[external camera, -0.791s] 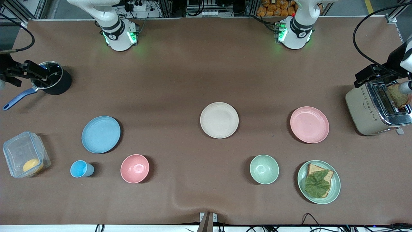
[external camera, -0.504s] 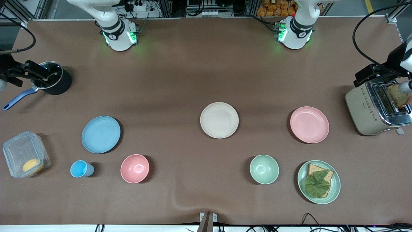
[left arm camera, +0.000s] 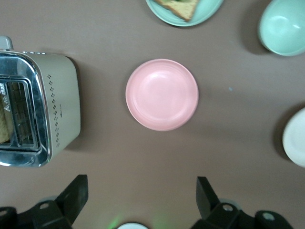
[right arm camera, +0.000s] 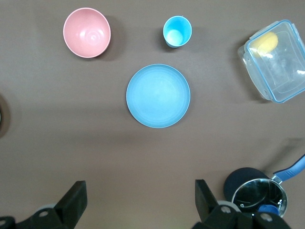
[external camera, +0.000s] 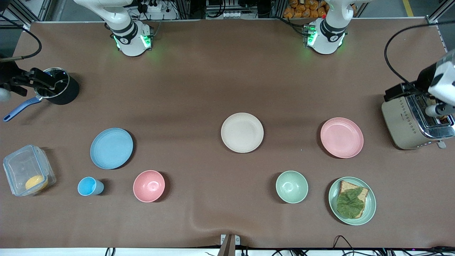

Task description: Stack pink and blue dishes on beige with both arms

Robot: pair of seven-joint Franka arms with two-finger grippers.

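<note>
The beige plate (external camera: 242,132) lies bare at mid-table. The pink plate (external camera: 342,137) lies toward the left arm's end and the blue plate (external camera: 111,148) toward the right arm's end. All three rest flat and apart. High over the table beside the toaster, my left gripper (left arm camera: 142,195) is open and empty, and its wrist view shows the pink plate (left arm camera: 162,94) and the beige plate's edge (left arm camera: 296,138). My right gripper (right arm camera: 140,200) is open and empty, high up beside the pot, and the blue plate (right arm camera: 158,95) fills the middle of its wrist view.
A toaster (external camera: 416,121) stands beside the pink plate. Nearer the front camera are a green plate (external camera: 371,202) with bread and a leaf, a green bowl (external camera: 292,186), a pink bowl (external camera: 149,186) and a blue cup (external camera: 89,186). A clear box (external camera: 14,167) and a black pot (external camera: 58,89) sit at the right arm's end.
The left arm's hand has shifted in over the toaster and now covers the bread in its slot. The right arm's hand has barely moved. The plates lie as before.
</note>
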